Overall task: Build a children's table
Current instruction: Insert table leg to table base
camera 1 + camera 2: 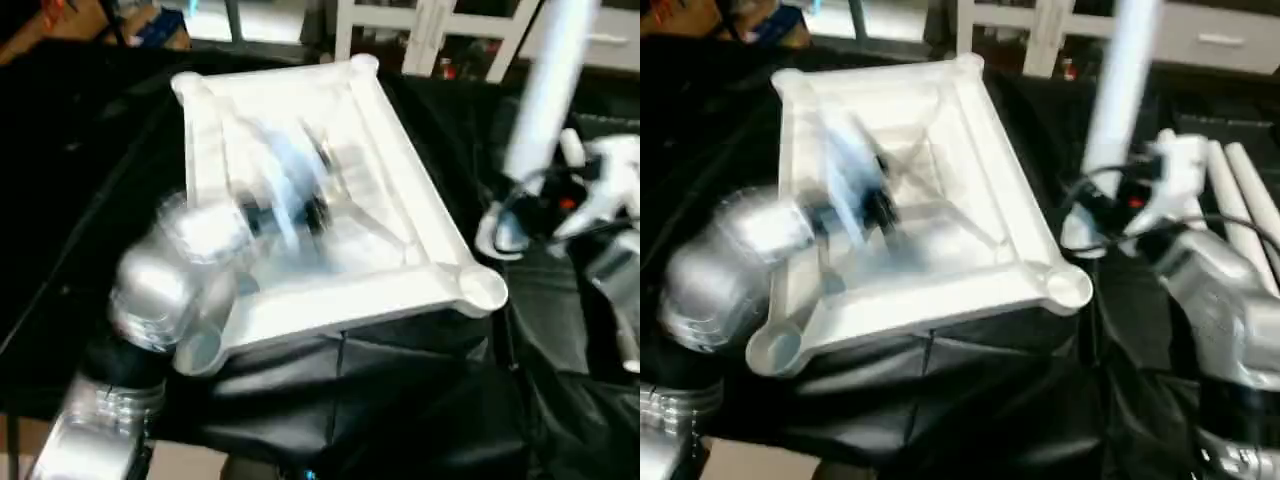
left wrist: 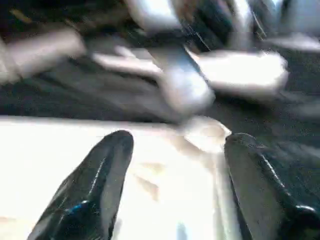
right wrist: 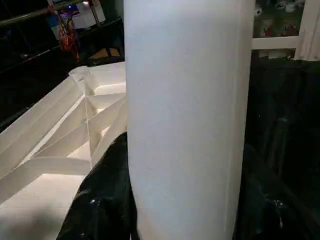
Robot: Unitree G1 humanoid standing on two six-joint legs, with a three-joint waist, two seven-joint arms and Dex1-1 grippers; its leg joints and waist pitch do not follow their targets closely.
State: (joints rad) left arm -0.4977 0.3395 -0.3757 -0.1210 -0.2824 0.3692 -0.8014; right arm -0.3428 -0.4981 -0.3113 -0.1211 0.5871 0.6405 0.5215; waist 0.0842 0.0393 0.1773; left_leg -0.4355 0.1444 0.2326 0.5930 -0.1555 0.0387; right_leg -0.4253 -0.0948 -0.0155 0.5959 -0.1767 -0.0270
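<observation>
Silver left forearm (image 1: 150,300) nearest, rising from the bottom edge over the top's near left corner. Black cloth (image 1: 380,400) drapes the bench front below it.

Top (image 1: 400,290) lies underside up on the cloth, ribs showing, long axis running away from the robot and skewed slightly left. Round sockets at the corners; near right socket (image 1: 485,288) bare.

Left gripper (image 1: 290,215) hangs over the middle of the ribbed underside, smeared by motion in both eye views. Left wrist view adds what they lack: the two black fingers (image 2: 90,190) stand well apart with nothing between them, white plastic of the top below.

Right gripper (image 1: 1110,215) sits just right of the top's right edge, off the top, above the cloth. It is clamped on a leg (image 1: 1120,90). That leg stands nearly upright, leaning a little to the right at its upper end, long axis vertical, lower end at the gripper. Right wrist view shows the tube close up between the black fingers (image 3: 107,200), with the X ribs (image 3: 90,115) beside it; contact on the far finger is probably there but hidden.

Right eye view shows two more legs (image 1: 1250,200) lying side by side on the cloth right of the arm, pointing away.

Farther back, a white frame (image 1: 430,30).
</observation>
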